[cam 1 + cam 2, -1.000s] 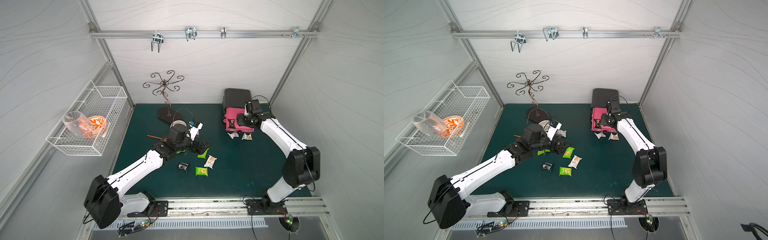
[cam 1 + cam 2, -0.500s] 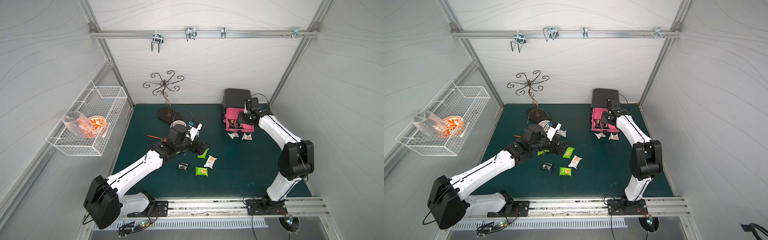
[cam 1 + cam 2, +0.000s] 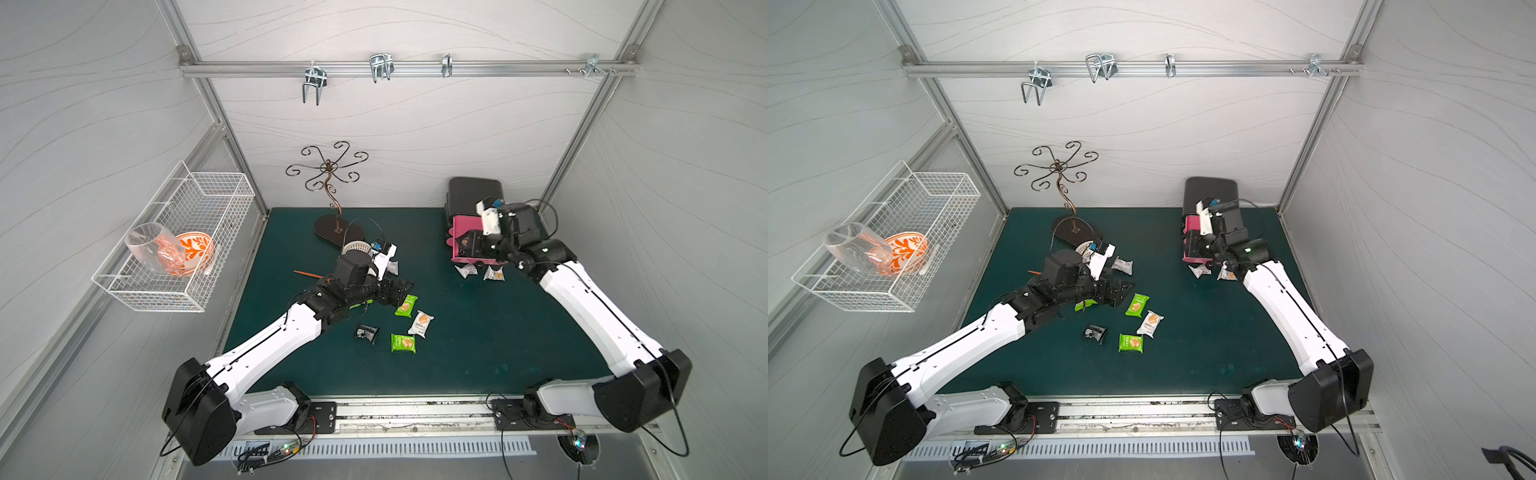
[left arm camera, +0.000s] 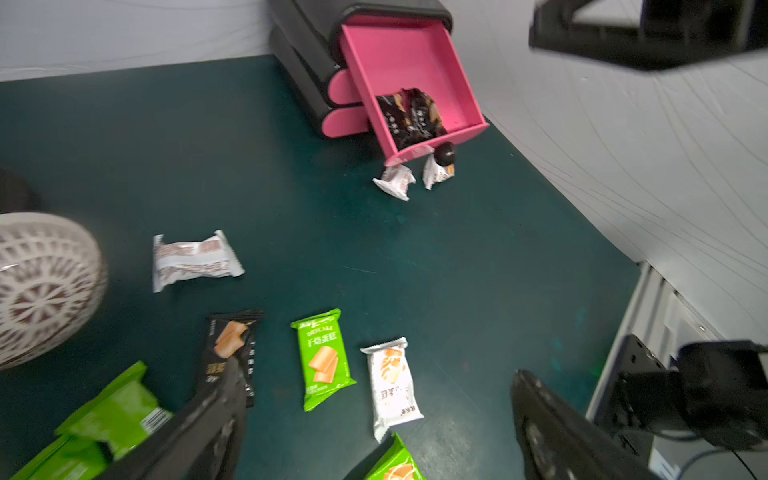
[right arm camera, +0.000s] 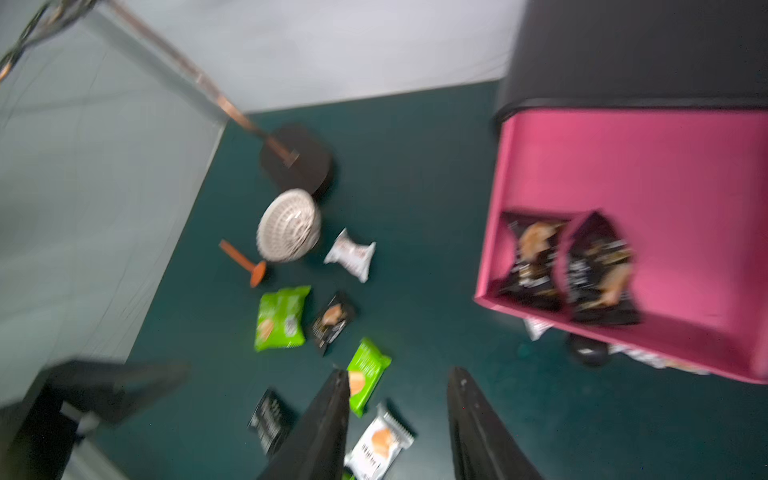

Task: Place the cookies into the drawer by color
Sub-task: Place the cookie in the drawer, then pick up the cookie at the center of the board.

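Cookies [image 3: 420, 323] lie scattered on the green mat [image 3: 478, 353]: green, white and black ones in a loose cluster just beside the left gripper [image 3: 399, 289], whose fingers stand wide apart and empty. Two black packets [image 5: 600, 274] sit in the pulled-out top pink drawer [image 5: 623, 166] (two white packets [image 4: 395, 183] lie on the mat right under its front). The right gripper [image 5: 399, 374] hovers by that drawer, fingers partly parted, gripping nothing.

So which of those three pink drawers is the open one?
The top drawer: it is pulled well out of the black chest, with black-wrapped packets lying in it. The two lower drawers sit shut, only their pink fronts showing.
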`<move>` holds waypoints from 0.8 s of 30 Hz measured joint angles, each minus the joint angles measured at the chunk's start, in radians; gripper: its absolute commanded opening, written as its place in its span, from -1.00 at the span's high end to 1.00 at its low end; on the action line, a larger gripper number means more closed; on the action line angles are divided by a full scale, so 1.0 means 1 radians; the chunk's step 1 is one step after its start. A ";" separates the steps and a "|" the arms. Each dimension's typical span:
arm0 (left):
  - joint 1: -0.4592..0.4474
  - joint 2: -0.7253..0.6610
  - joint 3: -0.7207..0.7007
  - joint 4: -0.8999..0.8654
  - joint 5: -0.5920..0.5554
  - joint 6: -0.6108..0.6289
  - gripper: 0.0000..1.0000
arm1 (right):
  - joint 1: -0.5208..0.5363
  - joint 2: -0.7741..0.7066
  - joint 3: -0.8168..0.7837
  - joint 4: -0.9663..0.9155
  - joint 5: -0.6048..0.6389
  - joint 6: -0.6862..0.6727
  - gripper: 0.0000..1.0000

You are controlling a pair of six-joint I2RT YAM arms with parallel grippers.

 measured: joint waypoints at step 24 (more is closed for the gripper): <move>0.018 -0.548 -0.088 -0.544 -0.425 -0.087 -0.99 | 0.499 0.706 0.154 0.170 -0.237 -0.127 0.04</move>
